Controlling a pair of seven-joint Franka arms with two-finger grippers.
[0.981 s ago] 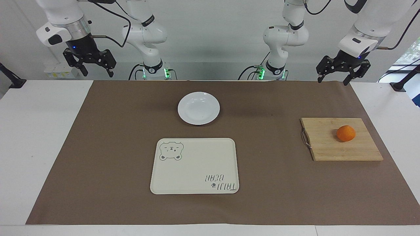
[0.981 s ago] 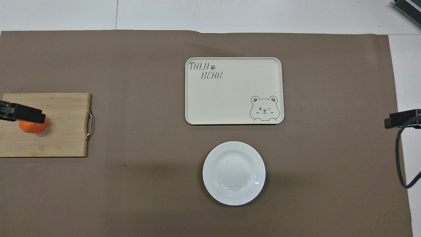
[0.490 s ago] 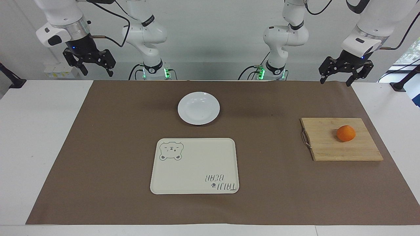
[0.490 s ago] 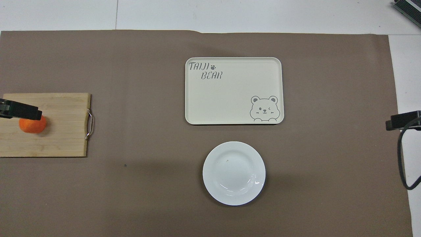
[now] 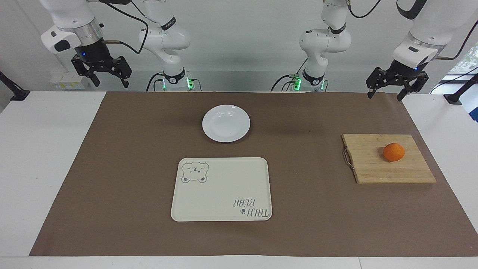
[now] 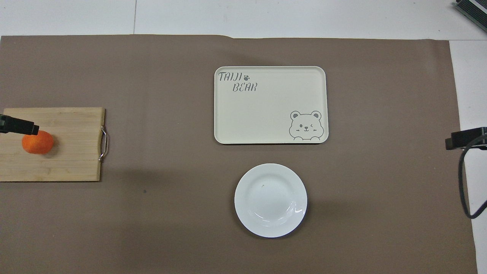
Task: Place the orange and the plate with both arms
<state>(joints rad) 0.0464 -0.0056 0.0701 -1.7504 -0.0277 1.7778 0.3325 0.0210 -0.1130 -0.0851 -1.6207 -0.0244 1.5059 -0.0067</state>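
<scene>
The orange rests on a wooden cutting board toward the left arm's end of the table; it also shows in the overhead view. The white plate lies empty on the brown mat, mid-table, near the robots; it also shows in the overhead view. My left gripper hangs open and empty, high in the air over the board's end of the mat, well apart from the orange. Only its tip shows from overhead. My right gripper waits open and empty, high over the right arm's end.
A cream tray with a bear drawing lies farther from the robots than the plate, with nothing on it. The cutting board has a metal handle on the side toward the tray. A brown mat covers most of the table.
My left gripper has drifted toward the left arm's end of the table and a little downward; from overhead its tip no longer covers the orange. The right gripper has hardly moved.
</scene>
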